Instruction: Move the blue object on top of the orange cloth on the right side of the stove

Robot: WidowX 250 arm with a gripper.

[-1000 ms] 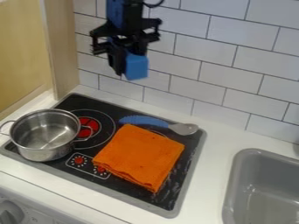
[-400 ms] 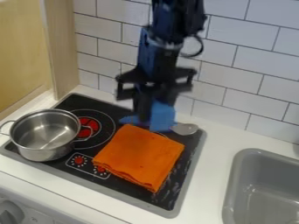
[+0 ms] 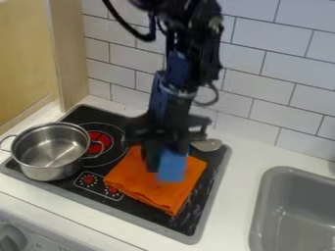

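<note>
My gripper (image 3: 162,159) hangs over the orange cloth (image 3: 147,185), shut on the blue object (image 3: 173,165), a block held at the lower right of the fingers. The block covers the upper middle part of the cloth from view; whether it touches the cloth I cannot tell. Folded into a thick square, the cloth lies on the right part of the black stove (image 3: 196,215).
A steel pot (image 3: 52,152) stands on the stove's left side. Behind the cloth, the head of a spoon (image 3: 208,144) shows, its handle hidden by the arm. A grey sink (image 3: 291,206) is at the right, and a tiled wall rises behind.
From high in front of the wall, the gripper has come down and to the right with the blue block, and is now over the cloth. Cloth, pot and spoon have stayed put.
</note>
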